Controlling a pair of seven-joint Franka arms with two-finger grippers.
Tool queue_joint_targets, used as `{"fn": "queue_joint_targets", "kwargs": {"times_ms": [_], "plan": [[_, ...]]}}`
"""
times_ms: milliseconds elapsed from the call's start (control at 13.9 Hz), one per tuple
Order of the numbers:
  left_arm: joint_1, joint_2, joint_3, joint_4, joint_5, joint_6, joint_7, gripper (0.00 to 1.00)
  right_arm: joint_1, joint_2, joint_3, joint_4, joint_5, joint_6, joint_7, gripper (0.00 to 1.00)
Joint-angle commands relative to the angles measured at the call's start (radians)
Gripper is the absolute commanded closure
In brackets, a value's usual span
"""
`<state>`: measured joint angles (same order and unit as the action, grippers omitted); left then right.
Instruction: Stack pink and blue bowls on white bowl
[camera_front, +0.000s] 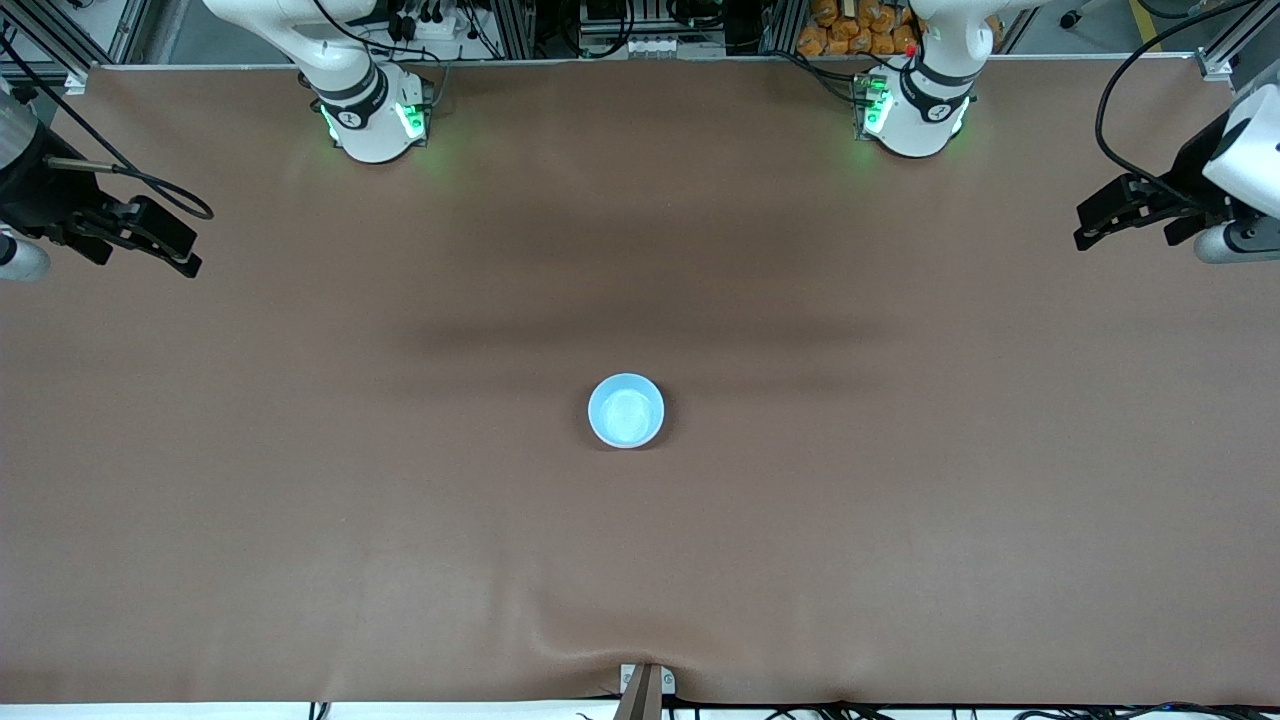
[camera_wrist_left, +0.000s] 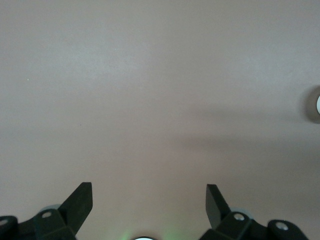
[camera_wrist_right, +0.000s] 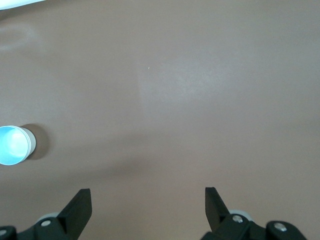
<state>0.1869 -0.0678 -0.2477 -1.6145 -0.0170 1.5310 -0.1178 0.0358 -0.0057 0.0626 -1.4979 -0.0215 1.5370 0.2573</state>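
A single stack of bowls (camera_front: 626, 410) stands near the middle of the brown counter (camera_front: 900, 520), showing from above as one round rim with a light blue inside. In the right wrist view the stack (camera_wrist_right: 14, 145) shows a white outer wall under the blue inside, so the blue bowl sits on top and a white one carries it. The pink bowl cannot be made out; whether it lies hidden between the two cannot be told. In the left wrist view only a sliver of the stack's rim (camera_wrist_left: 318, 104) shows at the picture's edge.

The left claw (camera_front: 1100, 222) waits over the counter's edge at the left arm's end, well apart from the stack. Its fingers (camera_wrist_left: 80, 200) are spread wide and hold nothing; only bare counter lies between them.

The right claw (camera_front: 165, 245) hangs over the counter's edge at the right arm's end, equally far from the stack. Its fingers (camera_wrist_right: 80, 202) also stand spread wide, with nothing gripped.

The cloth on the counter wrinkles at the edge nearest the front camera, below the stack, where a small bracket (camera_front: 645, 685) sits.
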Motion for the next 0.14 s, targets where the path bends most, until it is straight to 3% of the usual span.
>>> {"fn": "queue_joint_targets", "kwargs": {"times_ms": [0, 72], "plan": [[0.011, -0.015, -0.004, 0.024, -0.02, -0.029, 0.015, 0.0, -0.005, -0.002, 0.005, 0.013, -0.023, -0.005, -0.054, 0.0], [0.011, -0.015, -0.004, 0.024, -0.02, -0.031, 0.017, 0.0, -0.008, -0.002, 0.005, 0.011, -0.023, -0.005, -0.102, 0.0]]}}
